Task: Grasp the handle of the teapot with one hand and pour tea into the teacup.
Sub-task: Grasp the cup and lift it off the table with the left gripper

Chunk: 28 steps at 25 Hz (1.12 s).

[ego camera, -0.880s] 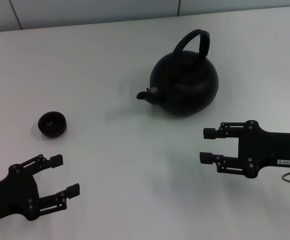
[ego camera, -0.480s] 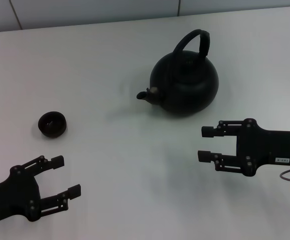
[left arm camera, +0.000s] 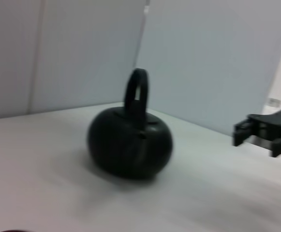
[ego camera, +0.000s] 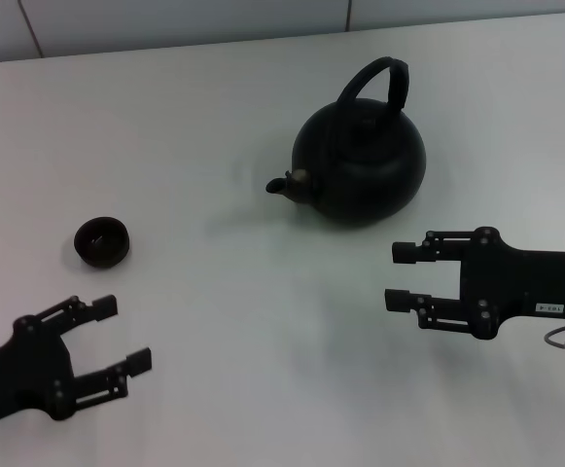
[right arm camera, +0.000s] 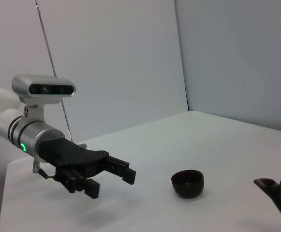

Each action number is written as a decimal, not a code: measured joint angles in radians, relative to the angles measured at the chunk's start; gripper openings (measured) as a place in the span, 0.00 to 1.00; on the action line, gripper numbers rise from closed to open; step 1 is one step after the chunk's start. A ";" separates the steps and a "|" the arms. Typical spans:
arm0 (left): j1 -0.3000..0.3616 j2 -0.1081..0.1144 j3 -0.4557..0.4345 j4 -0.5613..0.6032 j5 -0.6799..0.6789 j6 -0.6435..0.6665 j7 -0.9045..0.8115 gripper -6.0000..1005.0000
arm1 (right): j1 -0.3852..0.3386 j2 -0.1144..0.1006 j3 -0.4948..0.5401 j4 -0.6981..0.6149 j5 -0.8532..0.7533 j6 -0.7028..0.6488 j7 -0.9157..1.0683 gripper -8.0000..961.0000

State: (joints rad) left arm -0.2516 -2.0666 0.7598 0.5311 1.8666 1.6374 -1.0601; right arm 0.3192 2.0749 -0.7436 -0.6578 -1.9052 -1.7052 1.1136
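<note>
The matte-black teapot (ego camera: 362, 162) stands upright on the white table, far centre-right, spout pointing left; it also shows in the left wrist view (left arm camera: 129, 142). Its arched handle (ego camera: 377, 83) rises over the top. The small dark teacup (ego camera: 101, 241) sits at the left, also in the right wrist view (right arm camera: 187, 182). My right gripper (ego camera: 395, 276) is open and empty, near side of the teapot, fingers pointing left. My left gripper (ego camera: 120, 334) is open and empty at the near left, just near of the teacup.
The white table (ego camera: 224, 126) ends at a grey wall along the far edge. In the right wrist view the left arm (right arm camera: 43, 137) with its wrist camera shows, and the teapot's spout tip (right arm camera: 271, 186) at the frame edge.
The left gripper has edged slightly toward the teacup. The right gripper has hardly moved. The teapot and teacup have not moved.
</note>
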 joint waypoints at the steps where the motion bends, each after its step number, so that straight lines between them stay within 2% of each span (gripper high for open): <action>1: -0.001 0.000 -0.014 -0.005 -0.001 -0.014 0.000 0.83 | 0.001 0.000 0.002 0.000 0.002 0.000 0.000 0.61; 4: -0.010 -0.001 -0.057 -0.030 -0.003 -0.063 0.000 0.82 | 0.007 0.001 0.010 0.000 0.005 0.001 0.000 0.61; 6: -0.032 -0.001 -0.116 -0.073 -0.004 -0.139 0.000 0.82 | 0.010 0.001 0.010 0.000 0.006 0.001 0.000 0.61; 13: -0.067 -0.003 -0.212 -0.128 -0.010 -0.276 -0.009 0.82 | 0.021 0.001 0.012 0.000 0.007 0.000 0.000 0.61; 28: -0.127 -0.004 -0.196 -0.178 -0.005 -0.391 -0.004 0.80 | 0.031 0.001 0.015 0.000 0.009 0.003 0.000 0.60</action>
State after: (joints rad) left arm -0.3785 -2.0709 0.5642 0.3529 1.8615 1.2464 -1.0638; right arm 0.3500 2.0755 -0.7284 -0.6581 -1.8958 -1.7026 1.1137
